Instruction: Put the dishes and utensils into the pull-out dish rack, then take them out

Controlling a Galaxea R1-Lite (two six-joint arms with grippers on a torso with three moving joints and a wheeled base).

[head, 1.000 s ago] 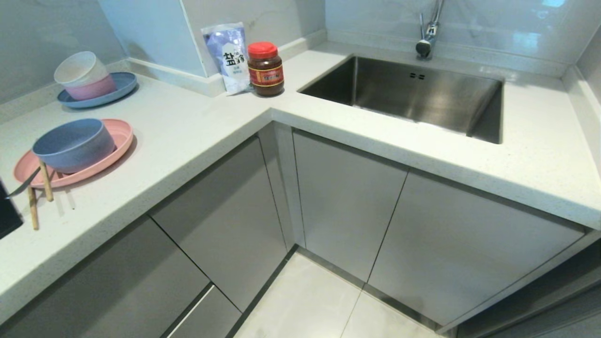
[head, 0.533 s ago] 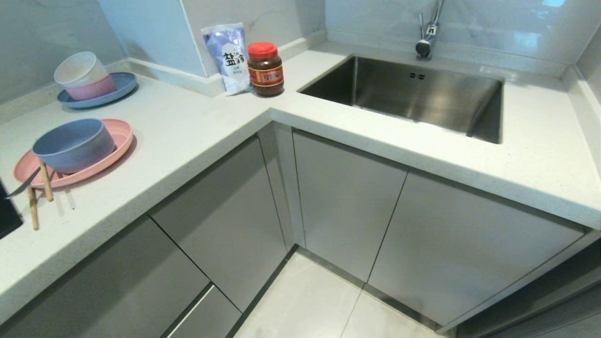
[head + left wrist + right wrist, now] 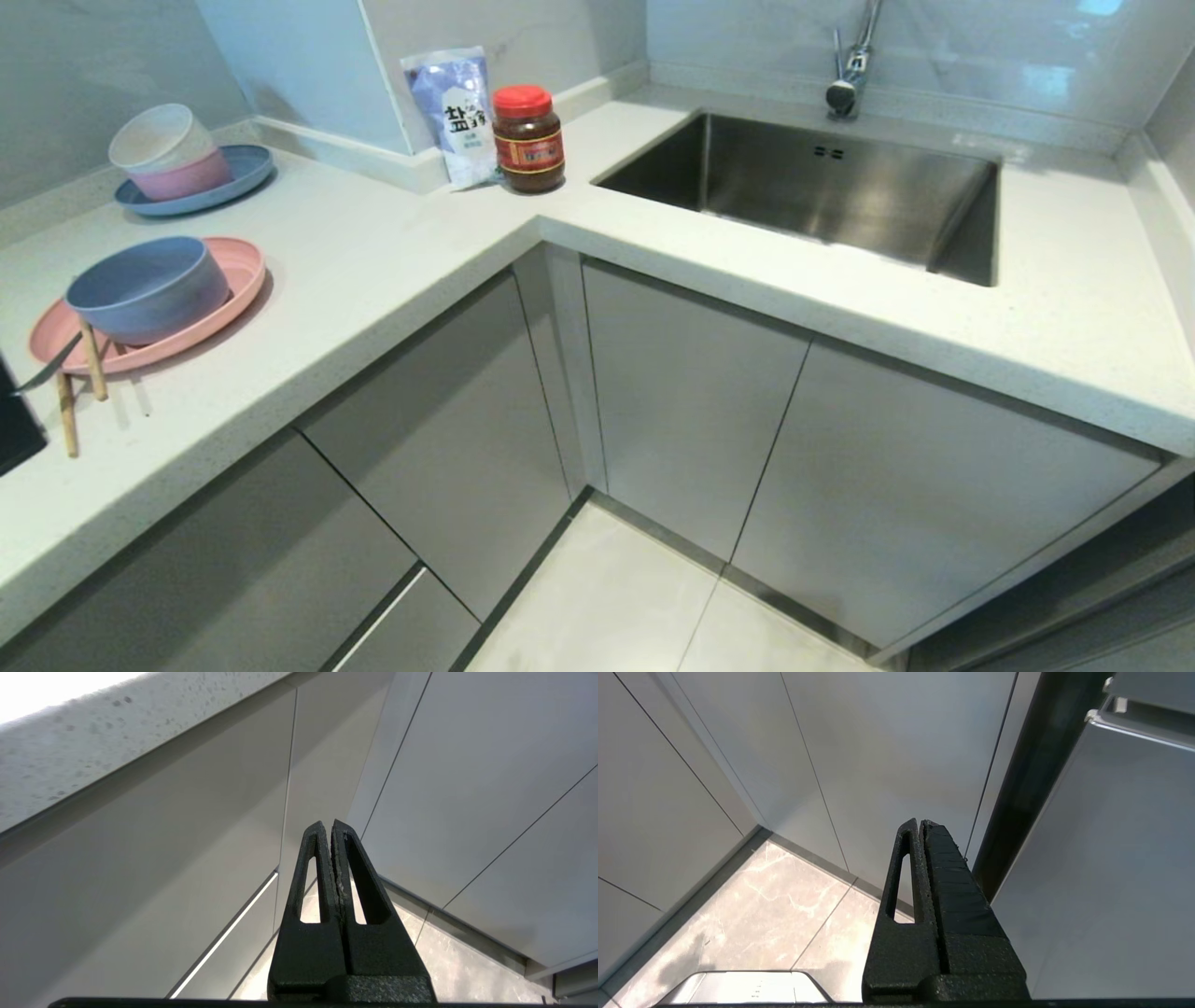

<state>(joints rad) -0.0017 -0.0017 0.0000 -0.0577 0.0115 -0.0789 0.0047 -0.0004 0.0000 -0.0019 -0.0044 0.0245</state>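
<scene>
I see the matte blue-grey bowl (image 3: 147, 287) sitting on the wide pink plate (image 3: 177, 329), chopsticks (image 3: 79, 385) leaning on its rim; my left hand (image 3: 332, 828) and right hand (image 3: 921, 826) are pressed closed, empty.

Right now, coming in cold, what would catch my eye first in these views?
The pink plate at the counter's left edge, with the blue-grey bowl sitting on it and the wooden chopsticks and a piece of silver cutlery leaning against its near rim. Next, the steel sink set into the counter at the right. Both the left pincer and right pincer are shut and empty, low before the closed grey cabinet fronts.
</scene>
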